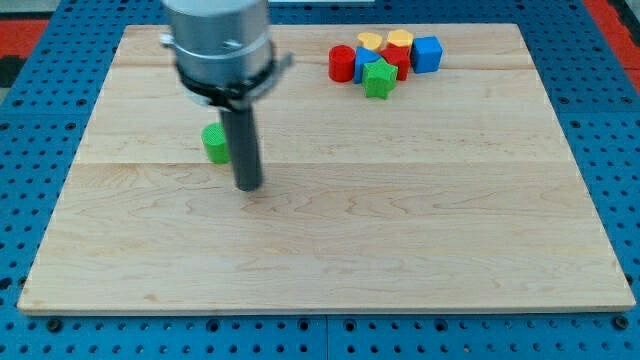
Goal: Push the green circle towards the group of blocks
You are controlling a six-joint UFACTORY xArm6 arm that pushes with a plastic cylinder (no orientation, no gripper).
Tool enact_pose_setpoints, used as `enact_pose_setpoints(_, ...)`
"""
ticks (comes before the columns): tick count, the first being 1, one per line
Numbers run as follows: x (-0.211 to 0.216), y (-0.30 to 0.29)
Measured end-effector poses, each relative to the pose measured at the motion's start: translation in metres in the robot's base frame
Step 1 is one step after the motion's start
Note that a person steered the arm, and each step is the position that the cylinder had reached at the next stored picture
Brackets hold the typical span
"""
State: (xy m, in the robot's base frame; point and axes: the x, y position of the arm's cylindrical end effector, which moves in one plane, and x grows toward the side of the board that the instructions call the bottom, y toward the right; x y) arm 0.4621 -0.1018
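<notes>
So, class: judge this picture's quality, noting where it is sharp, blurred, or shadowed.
Camera view: evenly lit, no glare on the wooden board; the arm's grey housing looks soft and blurred; my tip casts only a faint shadow, just right of the green circle; the block group is sharp.

**Colours on the board**

The pale wooden board [330, 260] showed light grain. A green circle block [215, 143] sat toward its left edge. Near the top edge clustered a red cylinder block [342, 62], green star block [379, 78], blue cube block [427, 53] and yellow blocks [386, 41]. My tip [249, 186] was dark grey.
</notes>
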Motion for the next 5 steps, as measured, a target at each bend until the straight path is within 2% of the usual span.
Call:
enact_pose_setpoints(2, -0.028, 0.000)
enact_pose_setpoints(3, -0.007, -0.033)
enact_pose_setpoints(4, -0.048, -0.051)
enact_pose_setpoints(5, -0.055, -0.033)
